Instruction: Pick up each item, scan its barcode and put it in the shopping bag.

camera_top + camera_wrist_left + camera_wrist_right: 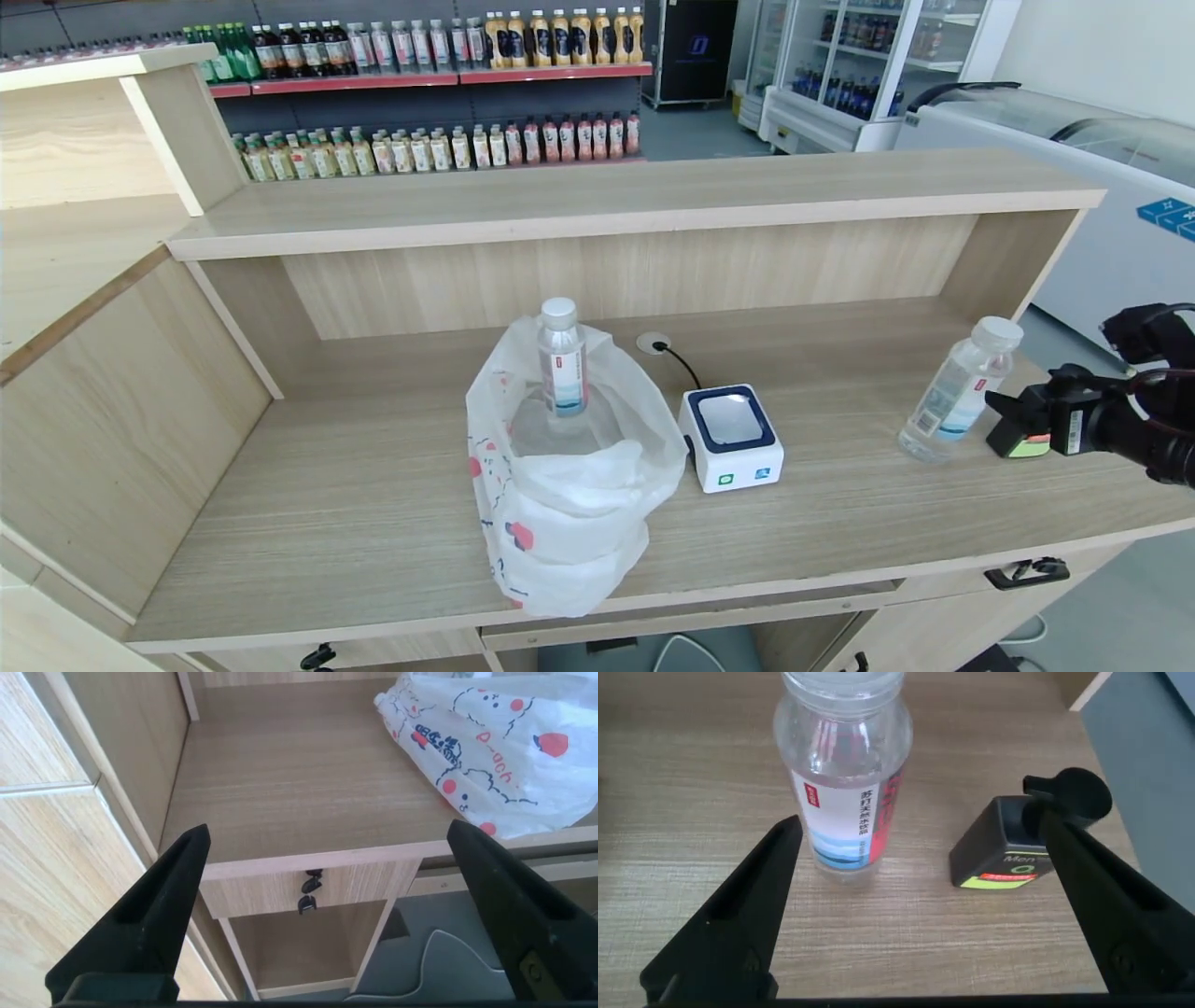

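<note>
One bottle (563,359) stands upright in the bag (560,504), mid counter (373,485), so you're on the next pick. Second bottle (845,775) stands upright at the counter's right end, well apart from the bag, with the scanner (731,437) between them. A small black item (999,854) with a green label lies just beside that bottle. They don't touch.

Right tool (920,826) is spread wide and holds nothing. It's lined up on the bottle and black item, touching neither. Left tool (329,833) is also spread and empty, off the counter's front left edge near the bag.

Likely step: approach for the grasp on the second bottle. Next you'd centre the tool on the bottle body, clear of the black item, then pinch. After that, take it to the scanner with the label's barcode facing the window, then to the bag. Risk: a finger nudges the black item or tips the bottle.
</note>
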Controlling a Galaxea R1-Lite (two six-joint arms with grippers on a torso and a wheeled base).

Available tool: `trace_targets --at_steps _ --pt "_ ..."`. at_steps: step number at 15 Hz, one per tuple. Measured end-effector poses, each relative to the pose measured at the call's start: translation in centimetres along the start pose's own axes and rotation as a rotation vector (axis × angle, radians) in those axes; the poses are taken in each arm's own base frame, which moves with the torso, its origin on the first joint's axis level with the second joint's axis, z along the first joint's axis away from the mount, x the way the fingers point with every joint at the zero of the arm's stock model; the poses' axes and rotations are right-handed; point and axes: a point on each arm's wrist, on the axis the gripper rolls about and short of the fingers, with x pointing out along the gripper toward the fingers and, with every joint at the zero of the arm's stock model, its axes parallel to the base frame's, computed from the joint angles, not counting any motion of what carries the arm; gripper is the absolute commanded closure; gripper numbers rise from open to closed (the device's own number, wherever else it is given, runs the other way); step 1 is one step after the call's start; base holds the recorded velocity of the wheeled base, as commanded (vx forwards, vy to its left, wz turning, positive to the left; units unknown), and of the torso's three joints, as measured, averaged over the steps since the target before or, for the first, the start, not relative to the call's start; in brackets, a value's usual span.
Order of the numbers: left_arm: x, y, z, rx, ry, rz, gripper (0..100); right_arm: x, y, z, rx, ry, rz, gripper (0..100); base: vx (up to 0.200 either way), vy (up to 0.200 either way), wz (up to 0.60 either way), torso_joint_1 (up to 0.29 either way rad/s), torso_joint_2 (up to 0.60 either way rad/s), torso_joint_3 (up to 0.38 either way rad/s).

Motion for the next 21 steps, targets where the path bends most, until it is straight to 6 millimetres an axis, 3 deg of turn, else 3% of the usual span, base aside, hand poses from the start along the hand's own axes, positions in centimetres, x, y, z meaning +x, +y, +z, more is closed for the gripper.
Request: trace_targets --at_steps 21 --pt "0.0 0.0 0.0 0.0 0.0 0.0 0 6.6 2.4 -1.2 -0.047 0.007 0.177 0 0.0 0.0 0.0 0.0 0.0 0.0"
